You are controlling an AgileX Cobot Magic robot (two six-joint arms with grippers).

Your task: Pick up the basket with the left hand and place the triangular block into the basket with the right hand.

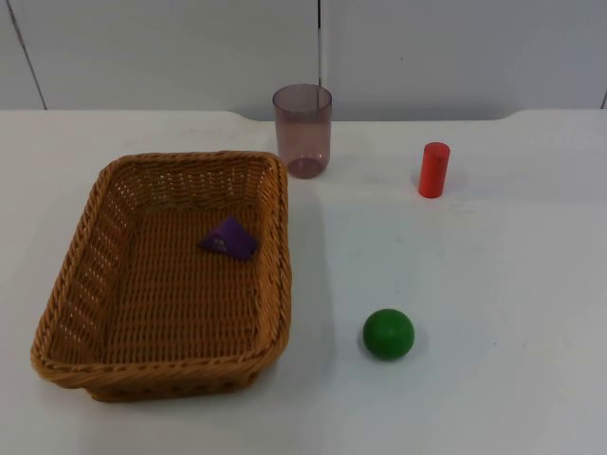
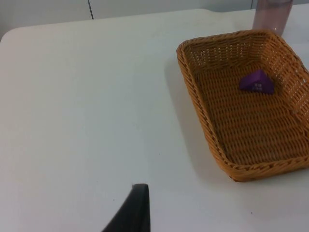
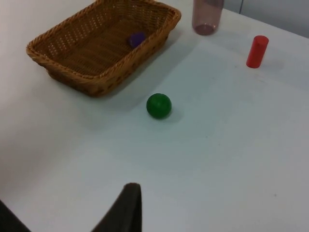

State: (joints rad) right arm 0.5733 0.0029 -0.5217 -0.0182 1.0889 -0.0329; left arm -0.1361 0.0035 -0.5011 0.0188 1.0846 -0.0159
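- The left gripper [image 2: 137, 212] hangs above bare white table [image 2: 87, 106], well apart from the wicker basket [image 2: 193, 84]; one black fingertip shows at the edge of its wrist view, touching and holding nothing. How far its fingers stand apart cannot be told.
- The right gripper [image 3: 128, 210] likewise hangs over the table with one dark fingertip in sight, holding nothing — it is wide open.
- The basket [image 1: 275, 246] rests flat on the table toward the left arm's side, its rim free of either gripper.
- The purple triangular block [image 1: 229, 238] lies inside the basket on the woven floor, toward the far wall and nearer the basket's right wall. It also shows in the left wrist view [image 2: 257, 82] and, as a small purple shape, in the right wrist view [image 3: 136, 39].
- A translucent pinkish cup [image 1: 303, 130] stands upright just beyond the basket's far right corner, close to it; whether they touch cannot be told.
- A red cylinder [image 1: 433, 170] stands upright to the right of the cup, well apart from the basket.
- A green ball [image 1: 388, 334] sits on the table to the right of the basket's near end, apart from it — it lies between the right gripper and the basket in the right wrist view [image 3: 159, 106].
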